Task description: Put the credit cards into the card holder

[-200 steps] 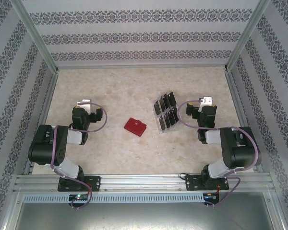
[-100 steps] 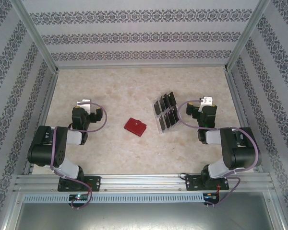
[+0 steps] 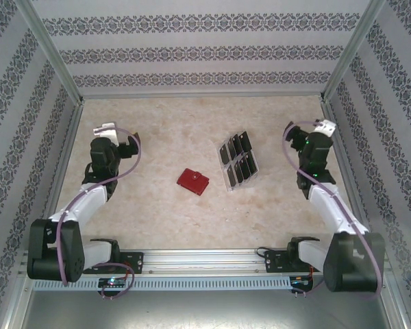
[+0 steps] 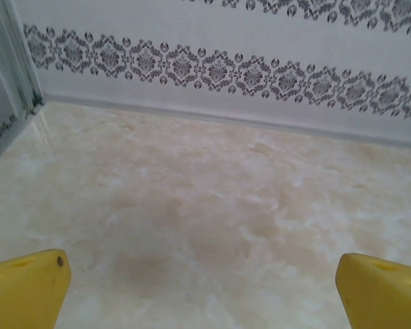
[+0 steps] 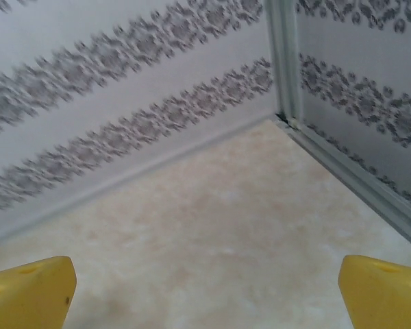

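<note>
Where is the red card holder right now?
In the top external view the card holder lies on the table near its middle, just left of the clear rack holding the credit cards.

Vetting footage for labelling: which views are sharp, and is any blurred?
Top external: evenly lit, credit cards and card holder crisp. Left wrist: wall pattern sharp. Right wrist: wall pattern smeared, apparently motion blur.

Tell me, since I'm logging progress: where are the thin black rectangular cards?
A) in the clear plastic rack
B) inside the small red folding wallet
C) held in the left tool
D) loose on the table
A: the thin black rectangular cards sit in the clear plastic rack, apart from the small red folding wallet.
</note>
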You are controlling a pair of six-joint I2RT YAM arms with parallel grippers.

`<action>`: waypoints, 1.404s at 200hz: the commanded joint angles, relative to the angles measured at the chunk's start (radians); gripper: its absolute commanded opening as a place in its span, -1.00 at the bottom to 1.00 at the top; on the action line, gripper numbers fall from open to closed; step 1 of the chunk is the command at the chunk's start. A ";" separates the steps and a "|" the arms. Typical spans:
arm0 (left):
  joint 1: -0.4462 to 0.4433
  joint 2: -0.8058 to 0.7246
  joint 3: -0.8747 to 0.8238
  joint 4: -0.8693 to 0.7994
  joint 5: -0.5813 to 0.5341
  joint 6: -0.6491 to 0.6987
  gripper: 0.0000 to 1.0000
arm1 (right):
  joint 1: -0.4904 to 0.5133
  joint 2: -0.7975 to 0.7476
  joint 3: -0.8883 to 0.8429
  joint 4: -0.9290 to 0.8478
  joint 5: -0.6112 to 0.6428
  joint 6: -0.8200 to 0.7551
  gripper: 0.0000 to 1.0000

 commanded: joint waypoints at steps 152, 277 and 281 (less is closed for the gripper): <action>-0.204 -0.137 0.088 -0.711 -0.106 -0.681 1.00 | 0.812 0.762 0.782 -1.020 -0.127 -0.217 0.25; -0.205 -0.114 0.054 -0.643 -0.077 -0.680 1.00 | 0.847 1.040 1.026 -1.073 -0.129 -0.275 0.21; -0.205 -0.114 0.054 -0.643 -0.078 -0.679 1.00 | 0.847 1.044 1.029 -1.074 -0.129 -0.276 0.21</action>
